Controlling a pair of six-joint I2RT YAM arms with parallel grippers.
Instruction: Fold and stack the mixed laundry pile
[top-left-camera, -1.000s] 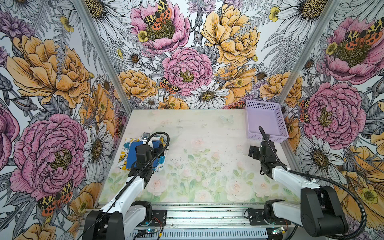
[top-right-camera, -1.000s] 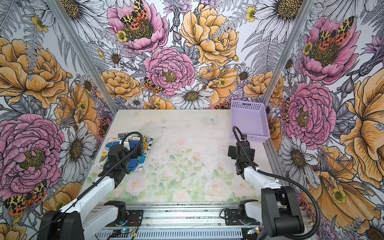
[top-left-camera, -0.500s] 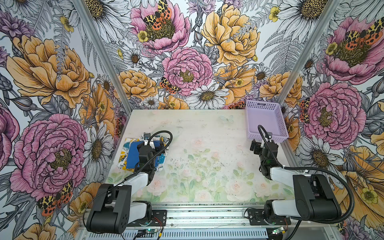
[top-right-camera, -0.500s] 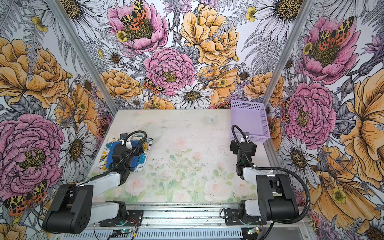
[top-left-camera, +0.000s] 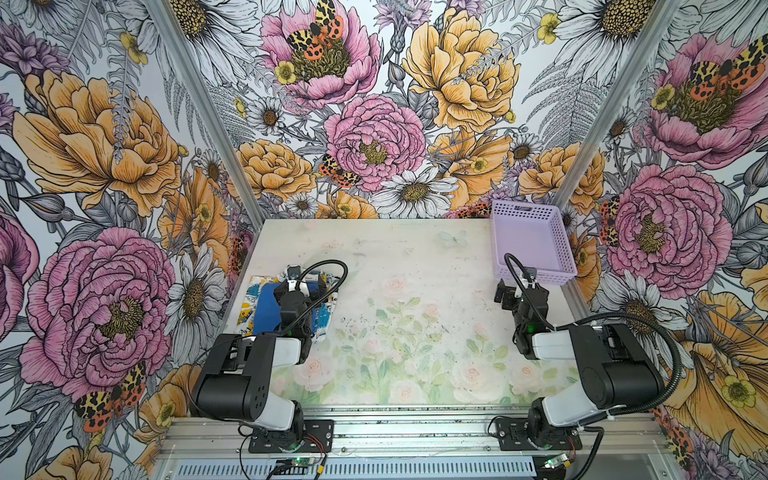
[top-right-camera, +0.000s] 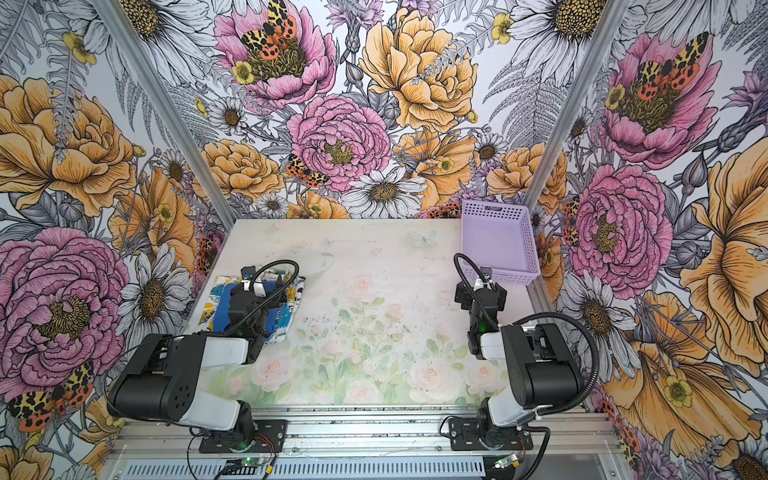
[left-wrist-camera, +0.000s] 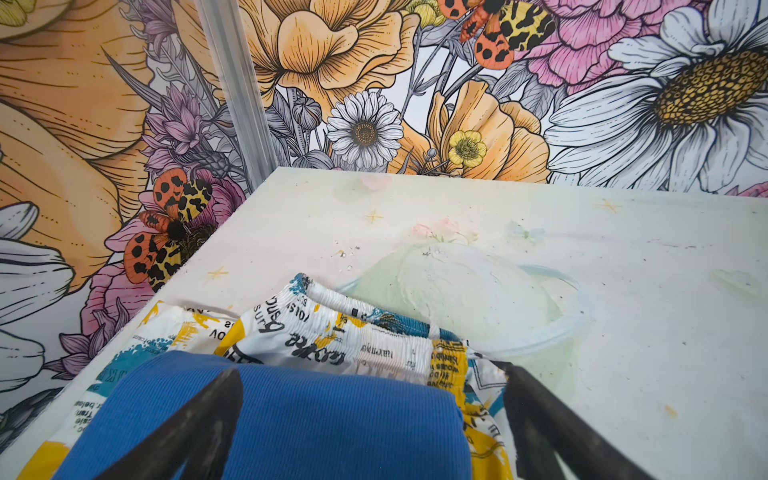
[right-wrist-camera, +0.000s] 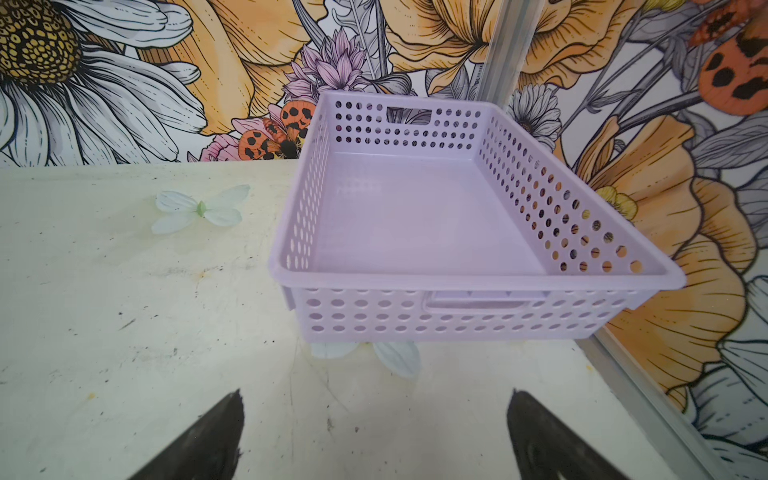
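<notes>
Now, printed garment (top-left-camera: 250, 291): white cloth with black lettering and yellow and blue splashes, lying flat against the worktop's left edge, about midway between its near and far edges; its gathered elastic band (left-wrist-camera: 353, 328) faces the far edge.
Blue T-shirt (top-left-camera: 266, 311): folded into a compact rectangle, resting on top of the printed garment, whose border shows around it in both top views.
Left gripper (left-wrist-camera: 372, 372): poised over the stack with its jaws spread wide and nothing between them; one finger (left-wrist-camera: 216, 399) is over the blue cloth, the other over the printed garment's edge. Whether either touches the fabric cannot be told.
Right gripper (right-wrist-camera: 374, 395): jaws wide apart and empty, over bare worktop (top-left-camera: 415, 257) near the right edge, just on the near side of the basket.
Basket (right-wrist-camera: 457, 320): lavender, perforated, standing in the far right corner, well apart from the garments.
</notes>
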